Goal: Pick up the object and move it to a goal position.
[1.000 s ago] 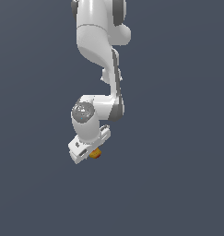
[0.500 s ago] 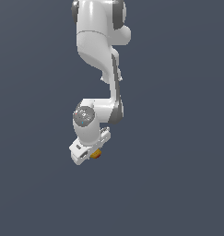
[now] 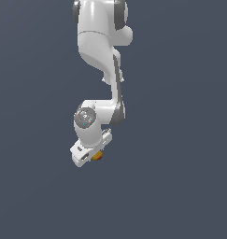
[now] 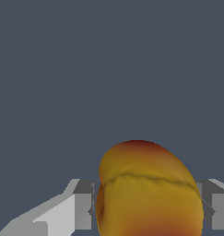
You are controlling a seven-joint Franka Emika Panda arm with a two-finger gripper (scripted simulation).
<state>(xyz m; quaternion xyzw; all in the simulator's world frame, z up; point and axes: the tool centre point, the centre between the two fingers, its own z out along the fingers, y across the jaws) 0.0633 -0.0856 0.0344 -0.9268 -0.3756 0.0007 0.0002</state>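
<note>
1. Since one second ago almost nothing has changed. The white arm (image 3: 103, 70) hangs in the same pose, and the ball sits at the same spot under the gripper.
2. The gripper (image 3: 93, 156) is clamped around the ball (image 3: 97, 156), with one finger (image 4: 83, 205) pressing on each side of it in the wrist view.
3. The ball (image 4: 148, 189) is roundish and lumpy. It is orange-yellow, with dark red on its top and a little red low down. A thin crease runs across it.
4. In the exterior view the ball looks tiny next to the gripper.
5. There is one ball, one arm and one gripper. Behind them is plain dark grey.
</note>
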